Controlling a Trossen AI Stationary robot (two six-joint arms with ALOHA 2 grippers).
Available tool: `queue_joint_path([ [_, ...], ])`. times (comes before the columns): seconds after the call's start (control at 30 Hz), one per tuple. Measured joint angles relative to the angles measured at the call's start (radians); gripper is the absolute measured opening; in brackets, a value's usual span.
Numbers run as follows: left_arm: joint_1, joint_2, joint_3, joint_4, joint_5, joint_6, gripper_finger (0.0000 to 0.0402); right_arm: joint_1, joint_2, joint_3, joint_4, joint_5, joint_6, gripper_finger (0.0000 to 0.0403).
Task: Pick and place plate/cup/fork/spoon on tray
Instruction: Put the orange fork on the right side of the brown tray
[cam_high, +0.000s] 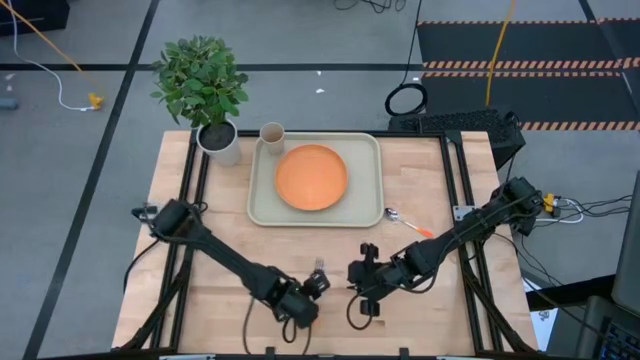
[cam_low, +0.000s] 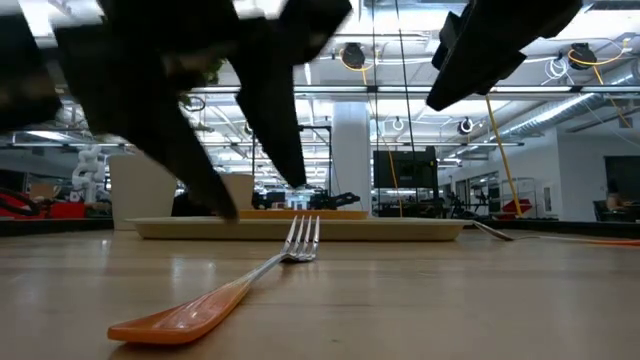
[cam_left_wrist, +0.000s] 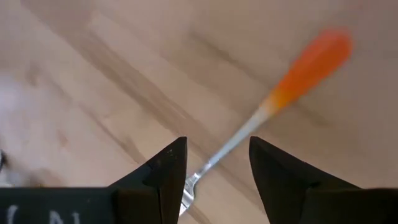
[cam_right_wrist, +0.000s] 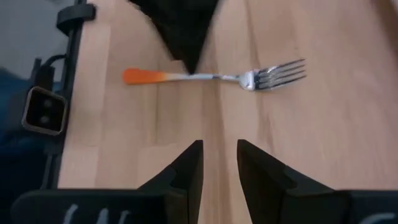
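The wooden worktop (cam_high: 420, 170) carries the pale rectangular tray (cam_high: 262, 205) at its far edge, with the round orange plate (cam_high: 311, 177) and tan cup (cam_high: 271, 134) already on it. The orange-handled spoon (cam_high: 405, 223) lies off the tray's near-right corner. Near the front edge lies the thin, stiff, probably slippery orange-handled metal fork (cam_right_wrist: 214, 76); take its flat neck. The left gripper (cam_left_wrist: 216, 168) straddles it, fingers spread; the right gripper (cam_right_wrist: 219, 163) waits alongside, parted. Bare wood all round.

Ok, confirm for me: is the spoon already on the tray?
No: in the high view the spoon lies on the bare table, just off the tray's near right corner.
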Motion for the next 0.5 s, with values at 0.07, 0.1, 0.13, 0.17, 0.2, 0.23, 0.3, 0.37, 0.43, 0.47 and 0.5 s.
queue_joint_path([
  [0.07,0.015,0.036,0.018,-0.020,0.000,0.065,0.0177,0.006,0.000,0.000,-0.004,-0.015,0.001,0.0089],
  [0.1,0.021,0.049,0.021,-0.019,0.000,0.097,0.0177,0.007,0.000,0.000,-0.012,-0.030,0.002,0.0089],
  [0.13,0.028,0.057,0.021,-0.023,0.000,0.124,0.0177,0.011,0.000,0.000,-0.020,-0.035,0.002,0.0089],
  [0.17,0.035,0.063,0.021,-0.028,0.002,0.148,0.0177,0.015,0.000,0.000,-0.023,-0.049,0.001,0.0089],
  [0.2,0.041,0.065,0.023,-0.030,0.004,0.169,0.0177,0.019,0.000,0.000,-0.025,-0.056,0.002,0.0089],
  [0.23,0.046,0.066,0.024,-0.038,0.000,0.184,0.0177,0.023,0.000,0.000,-0.028,-0.056,0.001,0.0089],
  [0.3,0.060,0.066,0.024,-0.050,0.006,0.195,0.0177,0.029,0.000,0.000,-0.028,-0.056,-0.003,0.0089],
  [0.37,0.079,0.066,0.025,-0.054,0.029,0.200,0.0177,0.034,0.000,0.000,-0.035,-0.056,-0.004,0.0089],
  [0.43,0.103,0.065,0.025,-0.057,0.087,0.199,0.0177,0.034,0.000,0.000,-0.045,-0.056,-0.006,0.0089],
  [0.47,0.118,0.065,0.025,-0.058,0.124,0.196,0.0177,0.033,0.000,0.000,-0.051,-0.056,-0.005,0.0089],
  [0.5,0.133,0.064,0.025,-0.062,0.164,0.195,0.0177,0.033,0.000,0.000,-0.055,-0.056,-0.003,0.0089],
])
